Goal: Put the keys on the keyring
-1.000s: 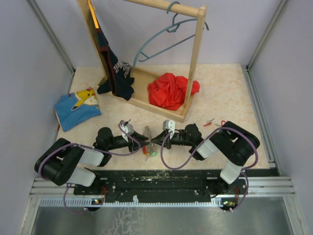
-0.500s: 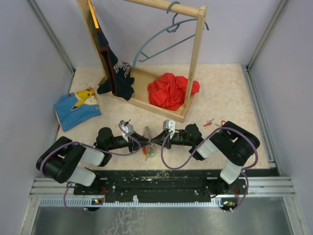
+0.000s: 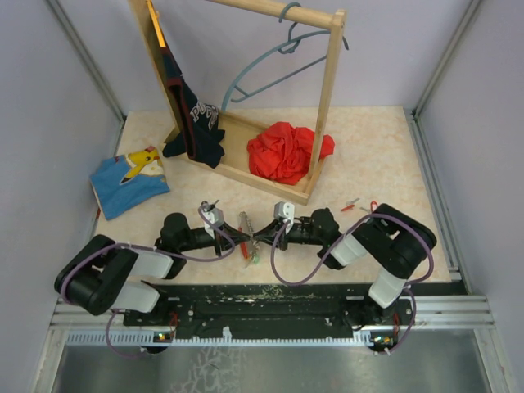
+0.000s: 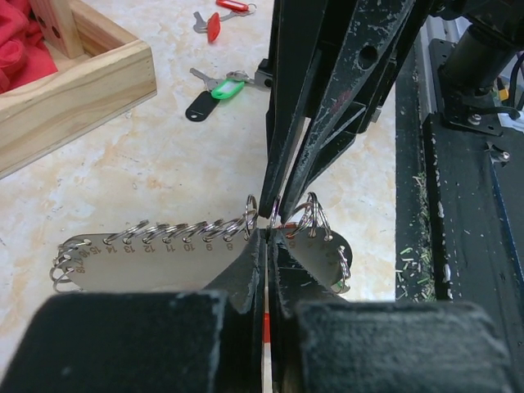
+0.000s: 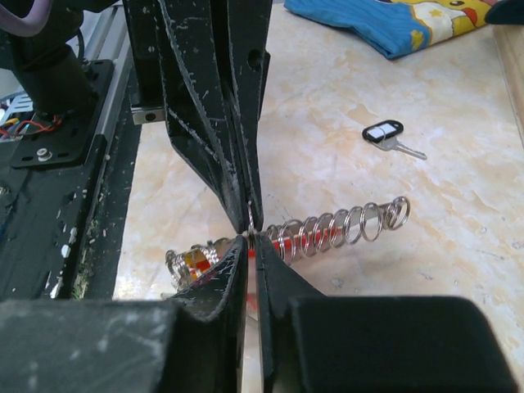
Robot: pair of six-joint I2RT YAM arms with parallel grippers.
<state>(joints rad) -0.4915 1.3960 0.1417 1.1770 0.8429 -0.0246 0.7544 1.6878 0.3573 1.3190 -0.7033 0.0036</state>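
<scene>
Above the worktop (image 3: 385, 147), near edge, between both arms, I see the keyring (image 4: 155, 264), with a row of rings along its top edge. The left gripper (image 4: 266, 233) is pinched together on its middle. The right gripper (image 5: 250, 237) meets it tip to tip, clamped on the same stretch of rings. Loose keys (image 4: 223, 87) with green and red heads lie well apart, beyond the right gripper.

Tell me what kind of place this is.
Probably a robot test cell in a lab: two arms bolted to an aluminium rail, plain panel walls around the table, and staged props like a wooden clothes rack and loose keys.
</scene>
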